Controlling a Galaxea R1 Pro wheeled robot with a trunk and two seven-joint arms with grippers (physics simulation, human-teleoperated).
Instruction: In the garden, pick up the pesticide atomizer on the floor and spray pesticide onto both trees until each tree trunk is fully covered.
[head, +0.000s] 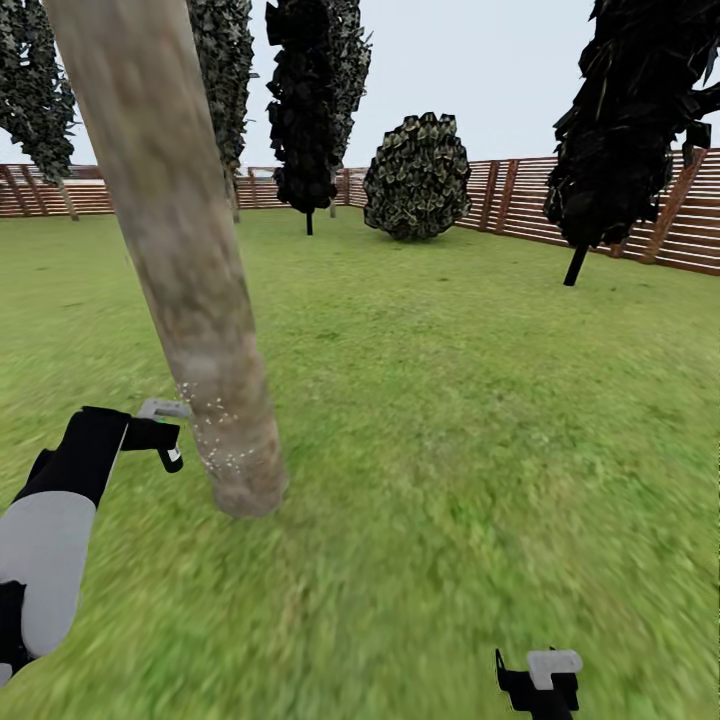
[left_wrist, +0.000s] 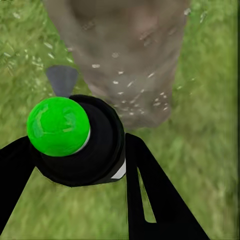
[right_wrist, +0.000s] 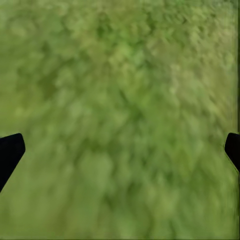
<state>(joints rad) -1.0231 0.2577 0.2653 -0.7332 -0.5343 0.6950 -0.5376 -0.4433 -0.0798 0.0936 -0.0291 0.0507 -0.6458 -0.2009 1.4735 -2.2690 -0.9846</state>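
Head view: a mottled tan-grey tree trunk (head: 190, 290) leans across the left of the scene, its base set in the green lawn (head: 470, 450) of the garden. The left gripper (head: 165, 432) sits just beside the lower trunk, on its left, and fine pale specks dot the bark near the base. Far off stand near-black cone-shaped trees (head: 310, 100), a round dark bush (head: 418, 177) and a slatted brown fence (head: 600, 210). The right gripper (head: 540, 680) hangs low at the near right over bare grass.

Left wrist view: the black fingers (left_wrist: 155, 195) pinch the pesticide atomizer (left_wrist: 82, 142) on either side. Its cap dot reads bright green here, and a grey nozzle points toward the trunk (left_wrist: 125, 55), where pale droplets scatter over the bark.

Right wrist view: the fingertips (right_wrist: 10, 152) are spread wide at the two edges, with nothing between them but blurred grass (right_wrist: 120, 120).

Step in hand, as judged: spraying the first trunk, low down. The specks cover only a small patch near the base, so coverage looks far from complete. The next move likely calls for sweeping the nozzle up along the trunk and around its far side, keeping it near but apart from the bark; the second tree is yet to be treated.
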